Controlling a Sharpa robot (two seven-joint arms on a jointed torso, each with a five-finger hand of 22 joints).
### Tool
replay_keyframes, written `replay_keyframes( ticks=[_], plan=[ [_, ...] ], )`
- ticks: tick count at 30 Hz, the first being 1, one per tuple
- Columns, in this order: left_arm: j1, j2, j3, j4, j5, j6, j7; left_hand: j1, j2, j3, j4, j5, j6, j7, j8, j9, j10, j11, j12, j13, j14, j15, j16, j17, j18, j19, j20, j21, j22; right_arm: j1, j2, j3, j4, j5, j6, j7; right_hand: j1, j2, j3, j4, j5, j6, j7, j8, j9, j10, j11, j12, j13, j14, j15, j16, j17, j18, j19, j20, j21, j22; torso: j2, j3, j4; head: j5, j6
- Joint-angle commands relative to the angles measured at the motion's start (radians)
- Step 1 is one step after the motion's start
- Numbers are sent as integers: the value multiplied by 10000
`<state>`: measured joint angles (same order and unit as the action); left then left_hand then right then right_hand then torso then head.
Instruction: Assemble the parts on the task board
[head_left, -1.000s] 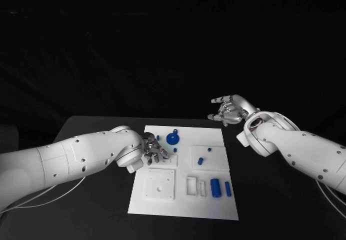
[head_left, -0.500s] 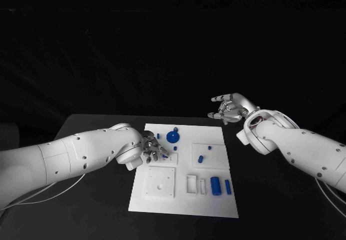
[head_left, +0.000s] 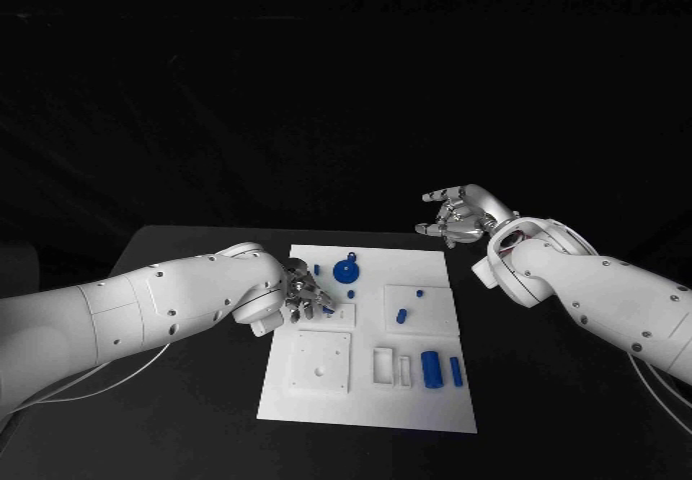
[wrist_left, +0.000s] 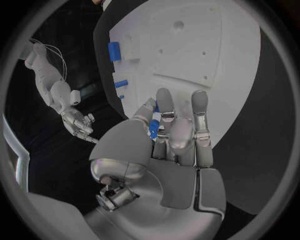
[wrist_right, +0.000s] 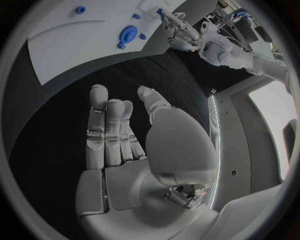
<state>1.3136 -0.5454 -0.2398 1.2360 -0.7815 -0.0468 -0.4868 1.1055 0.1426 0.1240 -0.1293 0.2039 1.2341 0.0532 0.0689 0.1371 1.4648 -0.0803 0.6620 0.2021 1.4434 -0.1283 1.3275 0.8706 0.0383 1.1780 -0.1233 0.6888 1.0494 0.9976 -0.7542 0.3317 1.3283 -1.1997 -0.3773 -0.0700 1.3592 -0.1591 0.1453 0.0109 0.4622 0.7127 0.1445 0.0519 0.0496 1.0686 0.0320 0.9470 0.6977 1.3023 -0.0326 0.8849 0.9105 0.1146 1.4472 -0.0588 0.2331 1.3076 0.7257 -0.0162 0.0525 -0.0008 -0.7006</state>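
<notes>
I see the left hand (head_left: 302, 298) over the task board (head_left: 433, 410) near its left edge, pinching a small blue part (wrist_left: 154, 129) between thumb and fingers. The right hand (head_left: 462, 218) hovers beyond the board, fingers apart, holding nothing.

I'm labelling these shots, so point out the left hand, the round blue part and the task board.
left hand (head_left: 303, 297), head view, middle of its fingers
round blue part (head_left: 346, 274), head view, its disc face
task board (head_left: 361, 410), head view, bare near edge

white task board (head_left: 433, 400), blue parts (head_left: 431, 371), black table (head_left: 202, 400), silver left hand (wrist_left: 172, 135)
</notes>
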Motion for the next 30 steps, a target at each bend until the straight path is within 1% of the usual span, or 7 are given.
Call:
replay_keyframes(
  ticks=[1, 2, 3, 15, 16, 22, 30],
  plan=[
    [-8, 66, 5, -5, -735, 127, 10, 149, 14, 8, -67, 57, 2077, -1158, 31, 8123, 511, -82, 67, -11, -9, 7, 27, -8, -8, 94, -1, -34, 26, -16, 22, 8, -6, 35, 127, 20, -92, -12, 7, -37, 46, 25, -7, -13, 13, -57, -36, 20, -9, -29, -66, 68, -12, 124, 38, 6, 48, 218, 8, -4, -3, -8, -12],
    [-11, 76, 5, -9, -823, 124, 8, 149, 14, 8, -67, 57, 2077, -1158, 31, 8123, 511, -82, 67, -11, -9, 7, 27, -8, -8, 94, -1, -34, 26, -20, 26, 8, -9, 37, 129, 20, -98, -16, 4, -38, 69, 16, -5, -14, 12, -61, -36, 20, -11, -32, -66, 66, -13, 124, 37, 5, 49, 218, 12, -5, -6, -6, -24],
    [-15, 84, 5, -14, -881, 126, 6, 141, 30, 41, -99, 74, 2074, -1162, 34, 8123, 521, -85, 91, -4, -2, 1, 30, -29, -9, 203, 11, -369, 420, -22, 29, 8, -12, 39, 132, 21, -98, -16, 4, -38, 69, 16, -5, -14, 12, -61, -36, 20, -11, -32, -66, 66, -13, 124, 37, 5, 49, 218, 11, -5, -7, -6, -31],
    [-32, 147, 5, -83, -1122, 317, -84, 151, 16, 69, -148, 148, 2068, -1160, 30, 8119, 513, -80, 69, -13, -3, 10, 43, -18, -18, 274, 2, -523, 599, -57, 70, 8, -43, 51, 164, 27, -101, -14, 5, -39, 91, 10, -7, -15, 12, -64, -35, 15, -15, -33, -66, 65, -14, 125, 33, 6, 37, 215, -1, 3, -1, -11, -99],
    [-34, 151, 6, -90, -1126, 320, -87, 131, 36, 94, -169, 189, 2072, -1157, 31, 8126, 509, -81, 57, -17, -12, 11, 33, -35, -30, 404, 2, -877, 1007, -61, 76, 8, -48, 52, 166, 28, -101, -14, 5, -39, 91, 10, -7, -15, 12, -64, -35, 15, -15, -33, -66, 65, -14, 125, 33, 6, 37, 215, -1, 3, -1, -12, -105],
    [-37, 168, 6, -124, -1134, 392, -133, 139, 40, 115, -188, 272, 2068, -1156, 29, 8124, 508, -80, 60, -15, -12, 11, 30, -43, -31, 420, -2, -907, 1042, -78, 104, 8, -69, 57, 179, 31, -103, -7, 8, -49, 119, 4, -6, -14, 12, -63, -37, 17, -20, -33, -67, 65, -15, 125, 32, 5, 29, 212, 9, 6, -13, -12, -130],
    [-58, 246, 7, -166, -1044, 342, -137, 90, 53, 157, -186, 277, 2074, -1151, 19, 8087, 513, -73, 19, -36, -15, 24, 0, -104, -61, 610, -7, -1400, 1535, -93, 121, 8, -84, 58, 186, 32, -103, -7, 8, -49, 119, 4, -6, -14, 12, -63, -37, 17, -20, -33, -67, 65, -15, 125, 32, 5, 29, 212, 0, 10, 0, -30, -188]
  ],
)
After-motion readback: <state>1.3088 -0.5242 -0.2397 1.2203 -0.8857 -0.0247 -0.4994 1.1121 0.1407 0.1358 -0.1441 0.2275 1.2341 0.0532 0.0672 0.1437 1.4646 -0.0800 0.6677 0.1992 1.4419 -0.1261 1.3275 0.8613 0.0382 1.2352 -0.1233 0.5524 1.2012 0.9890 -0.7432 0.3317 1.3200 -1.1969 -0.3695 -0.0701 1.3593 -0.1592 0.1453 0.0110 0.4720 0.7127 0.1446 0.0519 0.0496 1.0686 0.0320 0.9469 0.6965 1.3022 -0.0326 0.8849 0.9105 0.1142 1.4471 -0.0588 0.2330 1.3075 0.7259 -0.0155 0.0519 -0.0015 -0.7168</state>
